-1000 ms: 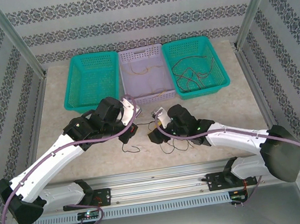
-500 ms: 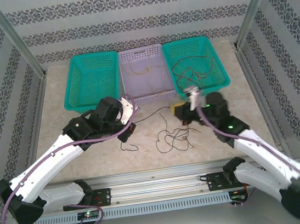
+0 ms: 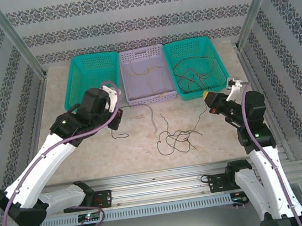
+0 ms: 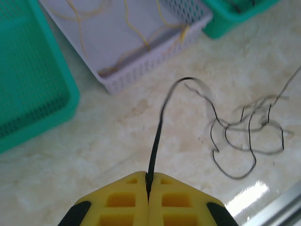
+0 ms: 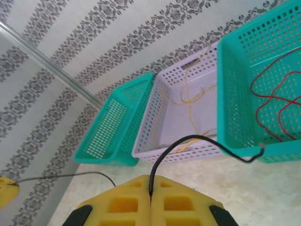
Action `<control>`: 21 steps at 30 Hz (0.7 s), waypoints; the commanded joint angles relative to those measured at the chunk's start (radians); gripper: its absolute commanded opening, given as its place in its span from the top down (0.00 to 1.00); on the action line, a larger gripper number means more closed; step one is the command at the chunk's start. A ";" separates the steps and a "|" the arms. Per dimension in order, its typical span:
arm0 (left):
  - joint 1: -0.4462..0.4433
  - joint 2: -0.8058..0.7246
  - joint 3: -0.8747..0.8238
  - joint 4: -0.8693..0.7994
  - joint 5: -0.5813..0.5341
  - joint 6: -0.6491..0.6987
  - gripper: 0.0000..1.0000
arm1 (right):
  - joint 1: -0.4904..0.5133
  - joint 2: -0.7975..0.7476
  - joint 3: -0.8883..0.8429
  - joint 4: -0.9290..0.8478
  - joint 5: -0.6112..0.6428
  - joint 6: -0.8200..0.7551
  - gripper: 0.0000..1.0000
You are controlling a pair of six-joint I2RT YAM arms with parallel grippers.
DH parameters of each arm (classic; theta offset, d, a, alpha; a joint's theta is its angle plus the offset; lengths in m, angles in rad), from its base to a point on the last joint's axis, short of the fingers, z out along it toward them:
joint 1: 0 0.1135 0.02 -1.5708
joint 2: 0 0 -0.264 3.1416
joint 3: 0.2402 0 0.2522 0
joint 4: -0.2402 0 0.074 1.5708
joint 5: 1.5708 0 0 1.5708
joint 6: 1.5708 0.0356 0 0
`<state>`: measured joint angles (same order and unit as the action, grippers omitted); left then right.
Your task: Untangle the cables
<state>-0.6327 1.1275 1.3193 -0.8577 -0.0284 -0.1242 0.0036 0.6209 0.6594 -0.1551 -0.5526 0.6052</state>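
Left gripper (image 4: 148,182): you see it clenched on a black cable (image 4: 157,132).
Right gripper (image 5: 150,189): clenched on a black wire (image 5: 188,140), bottom centre.

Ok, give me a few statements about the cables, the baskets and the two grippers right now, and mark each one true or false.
1. The left gripper is shut on a black cable. True.
2. The right gripper hangs open with nothing in it. False: the right gripper is shut on a black strand.
3. Yellow wires lie in the lavender basket. True.
4. Every cable is already in a basket. False: a black tangle lies on the table, in front of the baskets and between the arms.
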 commanded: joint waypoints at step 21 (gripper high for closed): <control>0.433 0.361 0.178 0.621 -0.364 0.061 1.00 | 0.178 -0.049 0.276 -0.001 -0.096 0.017 1.00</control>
<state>-0.2623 1.4410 1.4876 -0.3500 -0.4076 -0.0330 0.1612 0.5705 0.8513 -0.1204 -0.6415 0.6621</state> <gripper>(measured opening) 0.042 0.044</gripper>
